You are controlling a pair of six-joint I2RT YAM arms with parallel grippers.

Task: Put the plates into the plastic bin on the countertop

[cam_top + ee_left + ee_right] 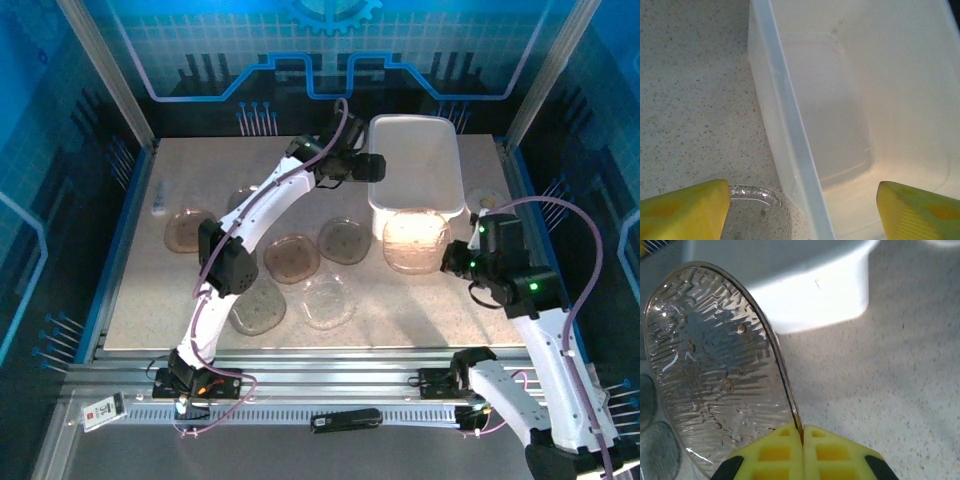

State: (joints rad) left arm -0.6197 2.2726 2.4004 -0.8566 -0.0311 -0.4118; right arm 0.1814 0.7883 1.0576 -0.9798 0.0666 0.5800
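Note:
The white plastic bin [440,135] stands at the back right of the countertop [400,310]. My left gripper [376,167] hovers open over its left rim [790,125], one yellow finger [685,212] outside the wall and the other [920,210] over the inside, holding nothing. A clear plate [757,215] lies on the countertop just outside that wall. My right gripper [802,436] is shut on the rim of a ribbed translucent plate [710,365], held tilted in front of the bin's near end [790,290]. This held plate [415,240] glows pale in the top view. Several more plates lie on the left half, among them two brown ones [187,230] [291,258].
A small round white disc [487,200] sits on the countertop right of the bin. Other plates [345,240] [328,300] [257,305] lie between the arms. Blue edges and metal rails [330,375] frame the surface. A small white object [160,205] lies at the far left.

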